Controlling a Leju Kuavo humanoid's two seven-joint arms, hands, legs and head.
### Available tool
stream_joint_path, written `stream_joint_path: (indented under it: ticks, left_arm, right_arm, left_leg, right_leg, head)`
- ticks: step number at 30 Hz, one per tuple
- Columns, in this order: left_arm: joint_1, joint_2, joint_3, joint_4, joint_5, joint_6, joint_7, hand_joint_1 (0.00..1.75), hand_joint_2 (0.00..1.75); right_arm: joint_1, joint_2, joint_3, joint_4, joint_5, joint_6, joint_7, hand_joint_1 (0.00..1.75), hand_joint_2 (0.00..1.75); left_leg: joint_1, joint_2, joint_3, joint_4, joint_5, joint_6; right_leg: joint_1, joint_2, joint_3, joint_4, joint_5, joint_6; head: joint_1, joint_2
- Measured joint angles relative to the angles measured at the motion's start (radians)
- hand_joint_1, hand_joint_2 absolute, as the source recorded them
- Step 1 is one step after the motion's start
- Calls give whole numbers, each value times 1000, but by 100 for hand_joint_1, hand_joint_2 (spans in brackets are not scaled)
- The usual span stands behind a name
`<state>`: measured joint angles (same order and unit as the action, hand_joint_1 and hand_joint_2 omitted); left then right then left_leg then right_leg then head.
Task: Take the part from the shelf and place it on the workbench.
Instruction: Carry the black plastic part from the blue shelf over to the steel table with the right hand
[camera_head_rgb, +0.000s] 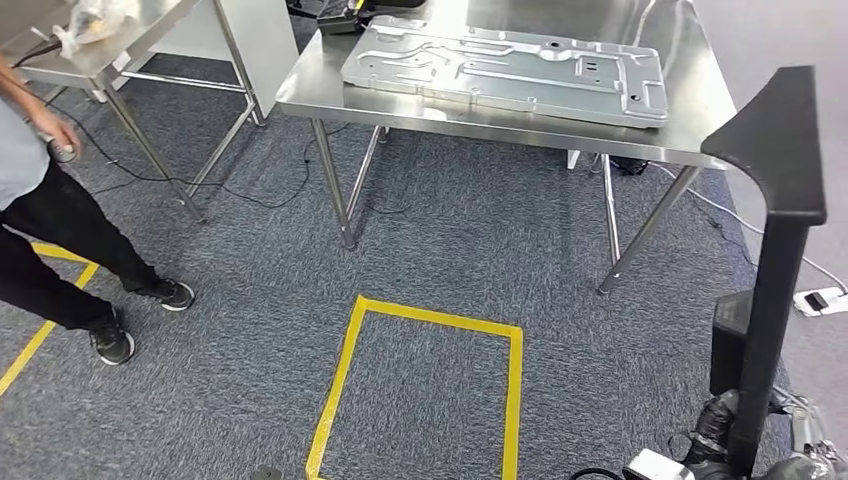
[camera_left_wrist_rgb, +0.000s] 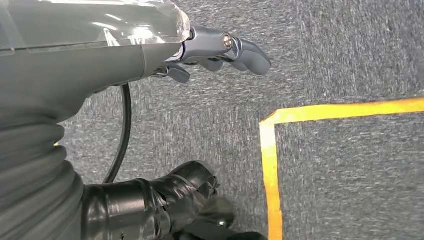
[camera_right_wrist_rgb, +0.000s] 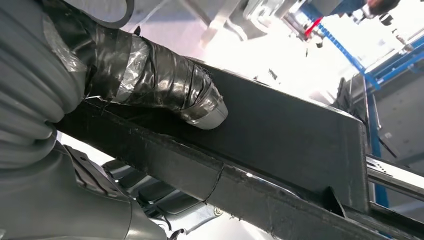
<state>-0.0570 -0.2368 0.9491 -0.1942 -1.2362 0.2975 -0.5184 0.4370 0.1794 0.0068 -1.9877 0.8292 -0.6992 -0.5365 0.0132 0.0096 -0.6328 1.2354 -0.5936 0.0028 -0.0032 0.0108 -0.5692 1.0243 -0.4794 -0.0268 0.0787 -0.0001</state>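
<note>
At the right side of the head view, the right hand (camera_head_rgb: 725, 435) grips a long black part (camera_head_rgb: 775, 260) and holds it upright, away from any shelf. In my judgement the taking is done; the carrying and placing are left. The steel surface (camera_head_rgb: 300, 95) stands ahead, beyond a yellow tape square (camera_head_rgb: 345, 355), and already bears a large metal panel (camera_head_rgb: 505, 65). The left hand (camera_left_wrist_rgb: 220, 50) hangs over the carpet with fingers open, holding nothing. I see no containers.
</note>
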Motion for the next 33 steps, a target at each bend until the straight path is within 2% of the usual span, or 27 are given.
stream_joint_path:
  ticks: [1,2,3,5,7,8,9,10,12,13,14,15,16,17,18,19,22,24,25,27,28,29,30,31,32,33]
  left_arm:
    - [0,1,0,0,0,-1,0,0,175]
    - [0,2,0,0,-1,-2,0,0,175]
    - [-2,3,0,0,-2,-4,0,0,175]
    - [-4,4,0,0,-6,-9,-4,0,175]
    - [-3,4,0,0,-10,-17,-10,0,175]
    - [-3,4,0,0,-10,-20,-13,0,175]
    - [-3,4,0,0,-11,-23,-15,0,175]
    - [-3,4,0,0,-11,-26,-17,0,175]
    - [-3,4,0,0,-11,-29,-19,0,175]
    - [-2,4,0,0,-12,-30,-19,0,175]
    - [-2,4,0,0,-12,-31,-19,0,175]
    - [-2,4,0,0,-12,-31,-20,0,175]
    - [-2,4,0,0,-12,-31,-20,0,175]
    - [-2,4,0,0,-12,-31,-20,0,175]
    - [-3,4,0,0,-12,-31,-20,0,175]
    - [-3,4,0,0,-12,-31,-20,0,175]
    - [-4,4,0,0,-12,-32,-21,0,175]
    - [-5,4,0,0,-12,-32,-21,0,175]
    - [-5,4,0,0,-12,-32,-21,0,175]
    - [-4,4,0,0,-12,-32,-21,0,175]
    - [-2,4,0,0,-12,-32,-21,0,175]
    - [-1,4,0,0,-12,-32,-21,0,175]
    - [0,4,0,0,-12,-32,-21,0,175]
    - [0,4,0,0,-12,-32,-21,0,175]
    - [-1,4,0,0,-12,-32,-21,0,175]
    - [-2,6,0,0,-12,-32,-21,0,175]
  right_arm:
    - [-1,-8,14,2,-8,0,-6,175,175]
    - [-2,-13,26,4,-13,0,-17,175,175]
    - [-4,-14,33,4,-13,0,-32,175,175]
    - [-6,-13,37,4,-9,0,-52,175,175]
    - [-7,-13,37,3,-7,0,-60,175,175]
    - [-7,-13,37,3,-8,0,-61,175,175]
    - [-8,-13,37,3,-8,0,-62,175,175]
    - [-9,-13,37,3,-9,0,-63,175,175]
    - [-11,-13,37,3,-11,0,-65,175,175]
    - [-11,-13,37,3,-12,0,-65,175,175]
    - [-11,-13,37,3,-13,0,-66,175,175]
    - [-11,-13,37,3,-14,0,-66,175,175]
    - [-11,-13,37,3,-15,0,-67,175,175]
    - [-12,-13,37,3,-16,0,-68,175,175]
    - [-13,-13,37,3,-16,0,-68,175,175]
    - [-13,-13,37,3,-16,0,-69,175,175]
    - [-13,-13,37,3,-16,0,-70,175,175]
    - [-13,-13,37,3,-16,0,-70,175,175]
    - [-14,-13,37,3,-16,0,-70,175,175]
    - [-14,-13,37,3,-16,0,-70,175,175]
    - [-14,-13,37,3,-16,0,-70,175,175]
    - [-14,-13,37,3,-16,0,-70,175,175]
    - [-14,-13,37,3,-16,0,-70,175,175]
    - [-14,-13,37,4,-16,0,-70,175,175]
    - [-14,-13,37,4,-16,0,-70,175,175]
    - [-14,-13,37,4,-16,0,-70,175,175]
  left_leg:
    - [0,-1,21,-64,42,4]
    - [-2,-3,44,-125,70,8]
    - [-3,-6,60,-166,85,12]
    - [-7,-9,68,-190,85,19]
    - [-4,-7,70,-198,91,29]
    - [-2,-6,72,-203,95,35]
    - [1,-5,74,-208,97,39]
    - [3,-3,75,-210,98,42]
    - [3,0,75,-210,97,44]
    - [3,1,75,-210,96,44]
    - [3,2,77,-210,95,44]
    - [4,2,80,-210,94,42]
    - [4,2,83,-210,91,39]
    - [3,2,87,-210,89,36]
    - [1,1,89,-209,86,31]
    - [0,2,90,-210,85,26]
    - [0,3,94,-218,86,8]
    - [1,2,89,-199,69,-1]
    - [2,1,73,-162,45,-4]
    - [2,0,12,-32,-21,-6]
    - [2,0,-19,31,-43,-6]
    - [2,0,-37,66,-47,-5]
    - [2,-1,-38,62,-31,-3]
    - [1,-1,-20,20,2,1]
    - [0,-2,11,-49,41,7]
    - [-3,-3,42,-117,69,12]
  right_leg:
    - [0,5,2,5,-5,3]
    - [2,8,2,12,-10,7]
    - [3,10,0,16,-13,12]
    - [4,12,-3,19,-15,23]
    - [2,11,-3,19,-17,32]
    - [1,8,-9,32,-27,38]
    - [0,5,-22,63,-47,44]
    - [-4,1,-47,116,-76,50]
    - [-10,-1,-113,245,-132,60]
    - [-12,-2,-135,285,-140,63]
    - [-15,-3,-137,285,-126,64]
    - [-17,-5,-117,242,-92,64]
    - [-18,-8,-82,170,-52,63]
    - [-18,-11,-47,99,-24,60]
    - [-15,-13,-21,44,-5,56]
    - [-12,-14,-9,16,0,52]
    - [-8,-10,-8,5,0,36]
    - [-11,-10,-1,-7,5,21]
    - [-12,-11,3,-12,7,15]
    - [-9,-12,4,-14,6,7]
    - [-6,-11,4,-13,5,4]
    - [-4,-10,5,-12,4,3]
    - [-2,-8,6,-10,2,2]
    - [-1,-6,7,-8,1,2]
    - [0,-5,8,-5,-2,3]
    - [3,-4,8,0,-5,5]
  head:
    - [0,0]
    - [0,0]
    - [0,0]
    - [0,0]
    - [0,0]
    - [1,0]
    - [1,0]
    - [1,0]
    - [1,0]
    - [1,0]
    - [1,0]
    - [1,0]
    - [1,0]
    - [1,0]
    - [1,0]
    - [1,0]
    - [1,0]
    - [0,0]
    - [0,0]
    - [-1,0]
    - [-1,0]
    - [0,0]
    - [0,0]
    - [0,0]
    - [0,0]
    - [0,0]
